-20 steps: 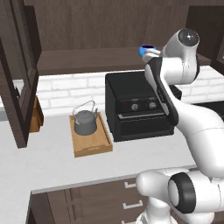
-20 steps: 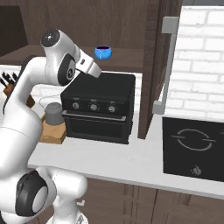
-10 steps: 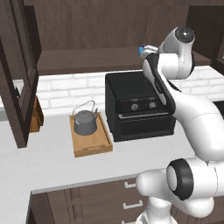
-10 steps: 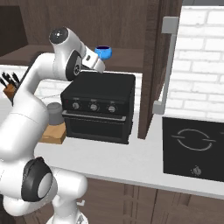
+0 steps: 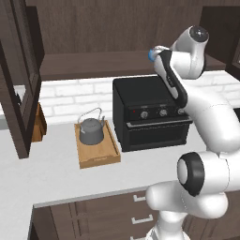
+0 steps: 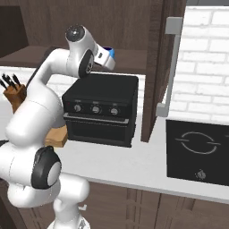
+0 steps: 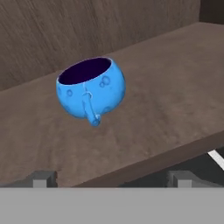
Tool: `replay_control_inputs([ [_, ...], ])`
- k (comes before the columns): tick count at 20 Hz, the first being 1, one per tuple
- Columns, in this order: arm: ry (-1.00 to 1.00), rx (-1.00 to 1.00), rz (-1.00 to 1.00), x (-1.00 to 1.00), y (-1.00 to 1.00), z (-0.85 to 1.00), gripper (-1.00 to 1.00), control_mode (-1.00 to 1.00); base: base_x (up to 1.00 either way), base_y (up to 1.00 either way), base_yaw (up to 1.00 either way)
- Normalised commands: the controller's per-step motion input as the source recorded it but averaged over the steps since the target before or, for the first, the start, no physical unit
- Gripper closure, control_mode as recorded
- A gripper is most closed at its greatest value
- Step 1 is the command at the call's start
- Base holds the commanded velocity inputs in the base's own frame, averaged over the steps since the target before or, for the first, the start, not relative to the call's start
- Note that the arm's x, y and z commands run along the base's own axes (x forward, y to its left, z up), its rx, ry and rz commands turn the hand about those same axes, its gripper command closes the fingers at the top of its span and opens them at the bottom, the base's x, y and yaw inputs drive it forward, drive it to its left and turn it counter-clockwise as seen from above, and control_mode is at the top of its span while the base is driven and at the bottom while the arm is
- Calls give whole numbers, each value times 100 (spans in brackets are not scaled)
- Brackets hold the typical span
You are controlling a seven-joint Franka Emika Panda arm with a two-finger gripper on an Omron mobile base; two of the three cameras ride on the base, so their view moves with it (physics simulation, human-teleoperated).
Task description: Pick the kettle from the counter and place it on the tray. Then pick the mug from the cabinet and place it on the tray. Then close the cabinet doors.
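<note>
Swinging up since a second ago, my arm now faces the mug (jaws wide open); I'd straddle its bowl squarely, clear of the handle.

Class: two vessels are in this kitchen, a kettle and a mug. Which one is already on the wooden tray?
The dark grey kettle: it sits on the tray on the counter, while the blue mug stands on the cabinet shelf.
</note>
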Motion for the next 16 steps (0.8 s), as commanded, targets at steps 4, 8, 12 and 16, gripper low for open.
replay_control_inputs([
  [4, 0, 0, 1, 39, -1, 0, -100, -100, 0, 0, 0],
  [8, 0, 0, 0, 33, 0, 0, -100, -100, 0, 0, 0],
  [12, 0, 0, 0, 26, 0, 0, -100, -100, 0, 0, 0],
  [16, 1, 0, 0, 27, 0, 0, -100, -100, 0, 0, 0],
])
